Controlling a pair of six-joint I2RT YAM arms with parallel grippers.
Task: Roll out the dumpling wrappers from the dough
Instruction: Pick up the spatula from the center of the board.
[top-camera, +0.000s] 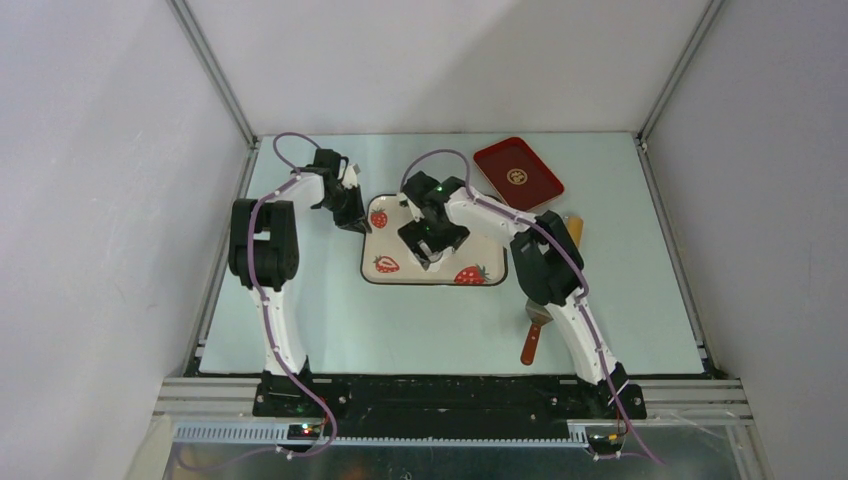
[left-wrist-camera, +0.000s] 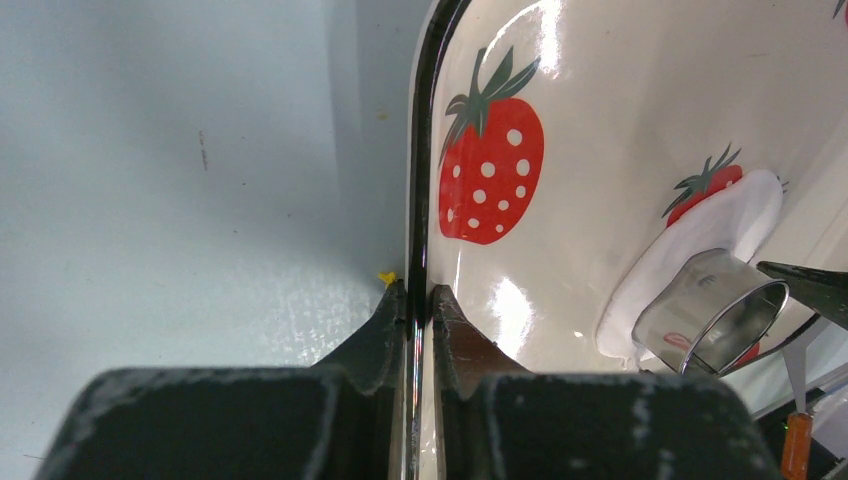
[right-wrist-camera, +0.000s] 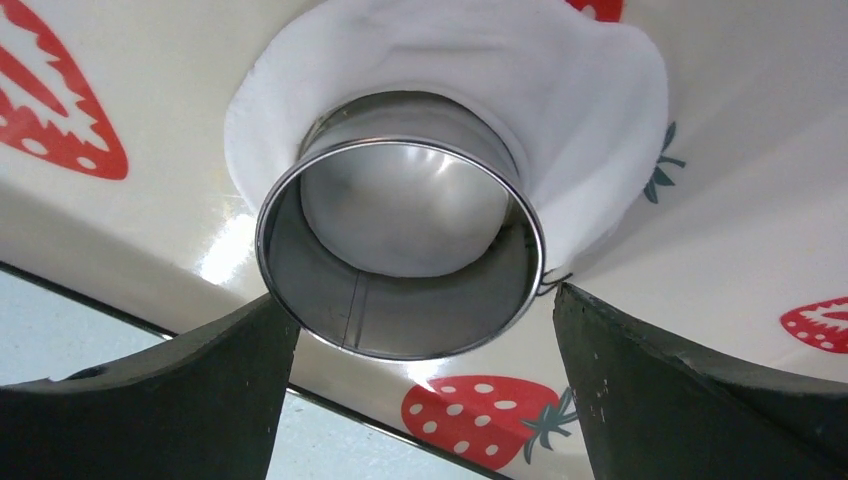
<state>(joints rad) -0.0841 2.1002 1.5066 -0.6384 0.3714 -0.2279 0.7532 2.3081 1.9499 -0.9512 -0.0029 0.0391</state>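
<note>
So the left claw (left-wrist-camera: 420, 300) is pinched on the tray (left-wrist-camera: 600, 100) rim, bottom middle of its view, I'd guess to stop it sliding. The right claw (right-wrist-camera: 425, 310) is spread wide either side of the ring (right-wrist-camera: 400, 230), which stands on the flattened dough (right-wrist-camera: 590, 120) mid-frame, probably stamping out a round. From above, the right arm arches in from lower right with its wrist pointing down, and the left bends in from the left.

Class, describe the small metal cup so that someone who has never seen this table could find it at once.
Find the strawberry-printed tray in the middle of the table. On it lies a flattened white dough piece, and the cup sits on that, between the open fingers of the right gripper. It is the only shiny, silvery, round thing there.
</note>
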